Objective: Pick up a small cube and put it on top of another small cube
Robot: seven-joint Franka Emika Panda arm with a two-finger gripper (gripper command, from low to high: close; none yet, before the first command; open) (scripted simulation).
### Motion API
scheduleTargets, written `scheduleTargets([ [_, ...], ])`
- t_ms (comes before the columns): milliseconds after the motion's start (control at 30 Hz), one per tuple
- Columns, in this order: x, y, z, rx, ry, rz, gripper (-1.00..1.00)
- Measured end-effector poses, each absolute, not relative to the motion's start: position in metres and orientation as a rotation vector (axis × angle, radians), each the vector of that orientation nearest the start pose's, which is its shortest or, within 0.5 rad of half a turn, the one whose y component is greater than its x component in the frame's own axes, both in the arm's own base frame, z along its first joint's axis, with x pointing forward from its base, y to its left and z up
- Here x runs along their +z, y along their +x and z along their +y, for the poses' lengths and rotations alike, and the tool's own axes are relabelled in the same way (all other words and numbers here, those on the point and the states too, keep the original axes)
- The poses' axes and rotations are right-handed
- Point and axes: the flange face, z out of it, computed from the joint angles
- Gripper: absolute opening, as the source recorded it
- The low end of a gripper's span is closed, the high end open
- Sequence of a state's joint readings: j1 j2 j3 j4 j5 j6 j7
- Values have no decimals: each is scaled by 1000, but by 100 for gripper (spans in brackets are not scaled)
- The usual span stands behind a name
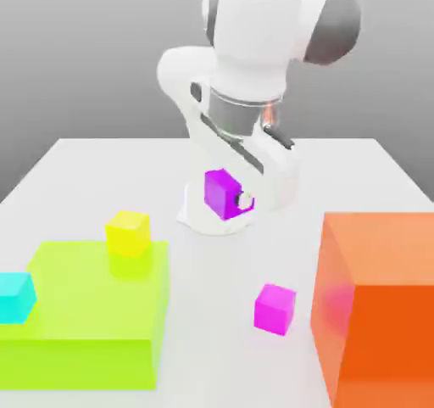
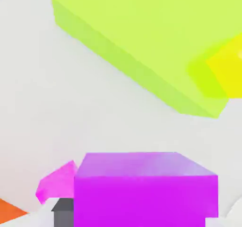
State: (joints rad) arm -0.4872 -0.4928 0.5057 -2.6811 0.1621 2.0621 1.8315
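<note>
between the jaws [image 1: 243,200]: violet-purple cube [image 2: 145,200] | jaws: closed on it | nearby, apart from jaws: magenta cube [image 1: 275,309] lay on table [image 1: 212,313]

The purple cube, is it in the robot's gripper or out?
In: the purple cube sits between the fingers in the hand view.

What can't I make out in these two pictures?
- Purple cube: partly hidden by the gripper in the exterior view; cut off by the picture's edge in the hand view.
- Orange block: cut off by the edge in both views.
- Cyan cube: cut off by the exterior view's left edge.
- Arm: its upper part runs off the exterior view's top.
</note>
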Motion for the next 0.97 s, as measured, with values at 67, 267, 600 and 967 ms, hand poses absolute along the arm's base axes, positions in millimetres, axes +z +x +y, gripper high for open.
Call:
scheduleTargets([
  [67, 357, 354, -16, 28, -1635, 2888, -100],
  [267, 356, 330, -67, -27, -999, 3116, -100],
  [600, 351, 277, -135, -60, 94, 3178, -100],
  [967, 295, 256, -152, -3, 390, 3116, 100],
])
